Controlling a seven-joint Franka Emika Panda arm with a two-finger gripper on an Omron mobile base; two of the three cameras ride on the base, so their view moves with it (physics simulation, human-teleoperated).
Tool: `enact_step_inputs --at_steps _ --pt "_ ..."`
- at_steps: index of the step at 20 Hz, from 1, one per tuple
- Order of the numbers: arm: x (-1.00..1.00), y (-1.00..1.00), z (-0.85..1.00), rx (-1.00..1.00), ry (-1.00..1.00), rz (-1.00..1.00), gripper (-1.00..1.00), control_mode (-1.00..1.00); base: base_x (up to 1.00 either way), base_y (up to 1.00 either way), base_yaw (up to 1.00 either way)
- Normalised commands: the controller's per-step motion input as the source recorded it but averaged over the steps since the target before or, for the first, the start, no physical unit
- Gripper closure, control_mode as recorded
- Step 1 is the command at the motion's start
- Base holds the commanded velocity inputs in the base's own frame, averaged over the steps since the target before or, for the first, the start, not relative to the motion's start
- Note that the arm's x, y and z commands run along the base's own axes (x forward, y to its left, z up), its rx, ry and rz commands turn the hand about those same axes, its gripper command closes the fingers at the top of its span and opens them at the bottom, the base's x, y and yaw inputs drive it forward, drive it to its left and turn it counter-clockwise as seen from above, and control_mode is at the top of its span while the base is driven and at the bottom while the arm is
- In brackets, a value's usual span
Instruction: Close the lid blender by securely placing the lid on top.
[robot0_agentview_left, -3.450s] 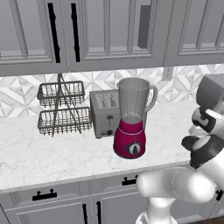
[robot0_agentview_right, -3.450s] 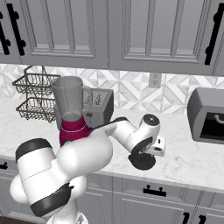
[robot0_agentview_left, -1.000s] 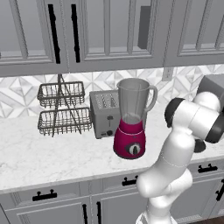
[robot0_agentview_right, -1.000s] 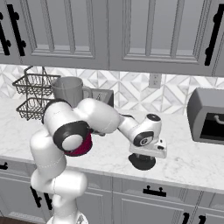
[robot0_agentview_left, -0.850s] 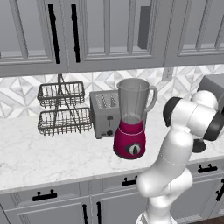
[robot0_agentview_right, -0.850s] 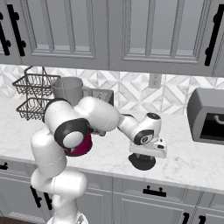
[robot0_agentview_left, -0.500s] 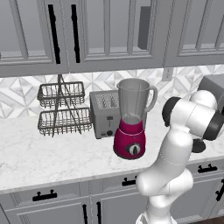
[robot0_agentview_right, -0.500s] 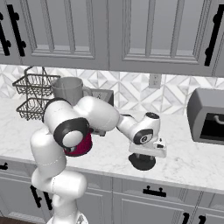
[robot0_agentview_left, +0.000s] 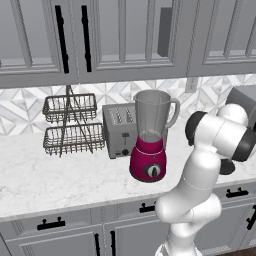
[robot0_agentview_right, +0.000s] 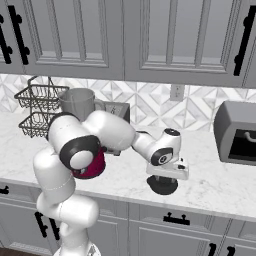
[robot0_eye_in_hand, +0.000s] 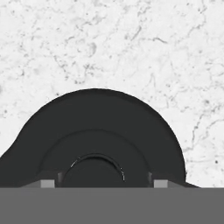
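Blender (robot0_agentview_left: 150, 142) stood lidless on the marble counter (robot0_agentview_left: 45, 182), magenta base toward the near half, clear jar upright with its handle to the right. Just behind and to its left sat a grey toaster (robot0_agentview_left: 119, 129), close beside or touching it, hard to say which; farther left, a two-tier wire basket (robot0_agentview_left: 70, 125). Open counter lay in front of the blender up to the near edge.

Black round lid (robot0_agentview_right: 162, 185) lay flat on the counter well right of the blender, close to the near edge, with bare marble around it. Gripper (robot0_agentview_right: 167, 172) hung straight down over the lid, very low. In the hand view the lid's raised centre knob (robot0_eye_in_hand: 92, 170) sat between the fingers, which stood apart on either side; contact could not be made out. Microwave (robot0_agentview_right: 236, 132) sat at far right, well apart from the lid.
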Motion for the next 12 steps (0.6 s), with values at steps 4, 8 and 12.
enact_step_inputs --at_steps 4,8,12 --pt "-0.49 0.57 -0.66 0.00 0.00 0.00 1.00 -1.00 0.00 0.00 0.00" --pt "-0.54 0.59 -0.54 0.00 0.00 0.00 1.00 -1.00 0.00 0.00 0.00" --pt "-0.61 0.58 -0.47 0.00 0.00 0.00 1.00 -1.00 0.00 0.00 0.00"
